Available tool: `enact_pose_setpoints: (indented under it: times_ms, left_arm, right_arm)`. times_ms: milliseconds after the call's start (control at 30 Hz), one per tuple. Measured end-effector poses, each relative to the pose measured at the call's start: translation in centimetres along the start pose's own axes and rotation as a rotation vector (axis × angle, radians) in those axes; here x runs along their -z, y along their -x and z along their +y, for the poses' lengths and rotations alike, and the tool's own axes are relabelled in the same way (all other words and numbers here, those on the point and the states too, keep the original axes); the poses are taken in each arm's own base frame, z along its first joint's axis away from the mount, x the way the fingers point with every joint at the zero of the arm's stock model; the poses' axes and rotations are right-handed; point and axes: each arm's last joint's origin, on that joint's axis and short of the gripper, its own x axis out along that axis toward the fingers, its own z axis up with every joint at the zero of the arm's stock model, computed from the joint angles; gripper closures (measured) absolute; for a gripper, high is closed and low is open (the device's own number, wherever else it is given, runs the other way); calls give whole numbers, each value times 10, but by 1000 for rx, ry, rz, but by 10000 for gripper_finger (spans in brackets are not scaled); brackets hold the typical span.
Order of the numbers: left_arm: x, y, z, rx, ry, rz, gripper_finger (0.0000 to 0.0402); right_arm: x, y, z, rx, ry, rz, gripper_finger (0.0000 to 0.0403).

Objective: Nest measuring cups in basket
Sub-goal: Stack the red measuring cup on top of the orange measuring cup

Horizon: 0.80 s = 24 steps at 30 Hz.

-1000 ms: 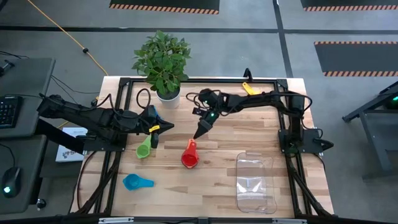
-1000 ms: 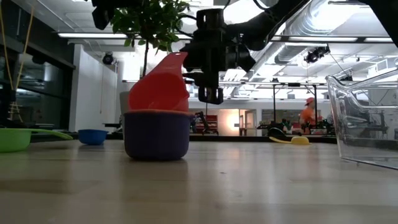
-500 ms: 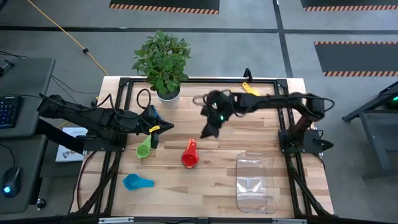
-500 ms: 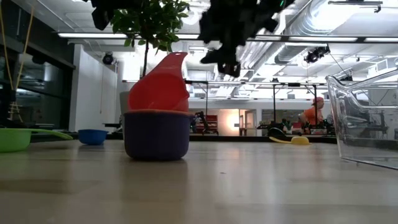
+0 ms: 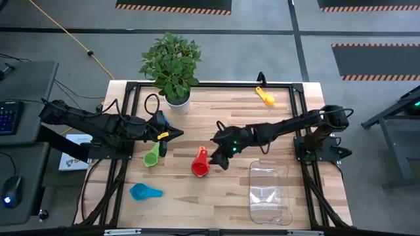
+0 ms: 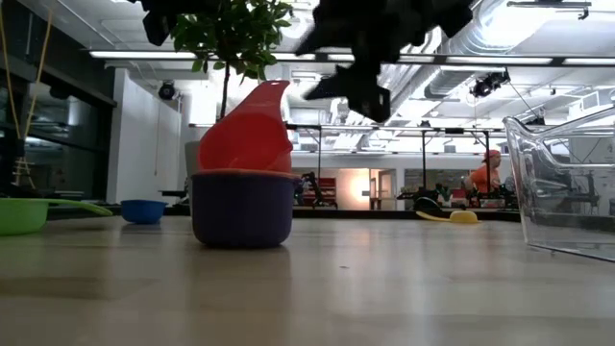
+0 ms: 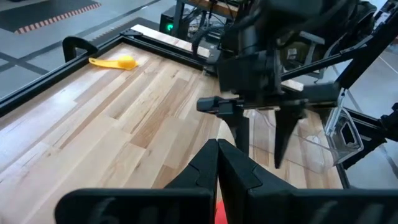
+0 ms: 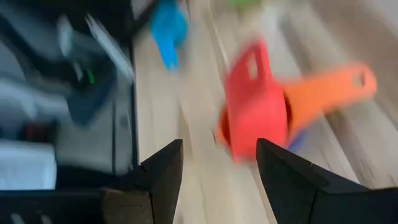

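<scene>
A nested stack of measuring cups stands on the table's middle. In the low view the red cup sits tilted in the dark blue cup. The right wrist view shows the red cup with an orange handle beside it. My right gripper hovers open just right of the stack, touching nothing. The green cup, the light blue cup and the yellow cup lie apart on the wood. The clear basket stands near the right front. My left gripper waits shut at the left.
A potted plant in a white pot stands at the far edge, left of centre. Black frame rails run along the table's sides. Bare wood lies between the stack and the basket.
My right gripper has shifted a little toward the near edge beside the cup stack, turning as it moved at the same height. It has stayed open. The cups and the basket have not moved.
</scene>
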Motion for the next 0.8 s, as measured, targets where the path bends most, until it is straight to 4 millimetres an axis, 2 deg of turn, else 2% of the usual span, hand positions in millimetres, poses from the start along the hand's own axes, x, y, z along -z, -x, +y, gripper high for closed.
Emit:
enact_pose_setpoints:
  times_ms: [200,333,567,800]
  left_arm:
    - [0,0,0,1,14,0,402]
    - [0,0,0,-1,15,0,401]
    - [0,0,0,0,16,-2,401]
    - [0,0,0,-1,17,-1,401]
  right_arm:
    - [25,-11,-3,123,-51,-121,208]
    - [26,-16,-4,87,-98,-229,208]
    - [33,-40,-9,69,-125,-242,208]
    - [30,-44,-10,60,-118,-303,211]
